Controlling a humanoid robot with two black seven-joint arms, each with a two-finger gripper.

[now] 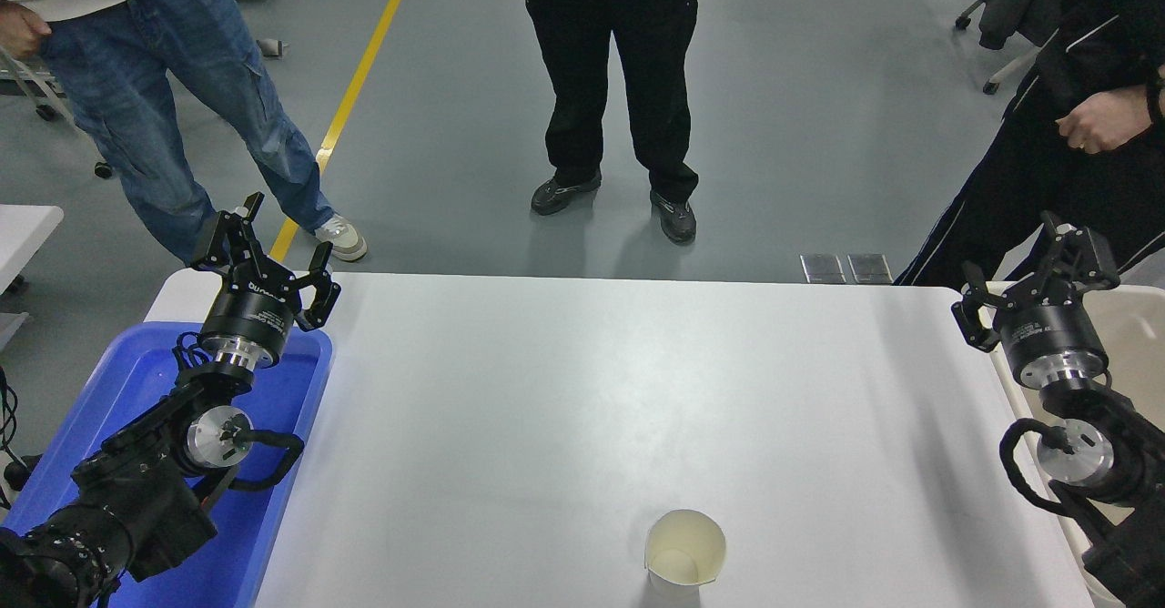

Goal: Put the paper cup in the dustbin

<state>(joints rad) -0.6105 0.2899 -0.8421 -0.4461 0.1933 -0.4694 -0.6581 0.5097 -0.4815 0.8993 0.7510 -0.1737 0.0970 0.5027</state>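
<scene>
A white paper cup stands upright and empty near the table's near edge, right of centre, its cream inside showing. It looks light and thin-walled, easily crushed or tipped, so a gentle pinch across the mid-wall seems safest. The right gripper hovers well apart at the table's right edge, fingers spread, over the beige dustbin. The left gripper, also spread, is parked above a blue tray. Three people stand beyond.

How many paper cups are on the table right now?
1. The paper cup stands upright near the table's near edge, right of centre. None seem hidden.
</scene>
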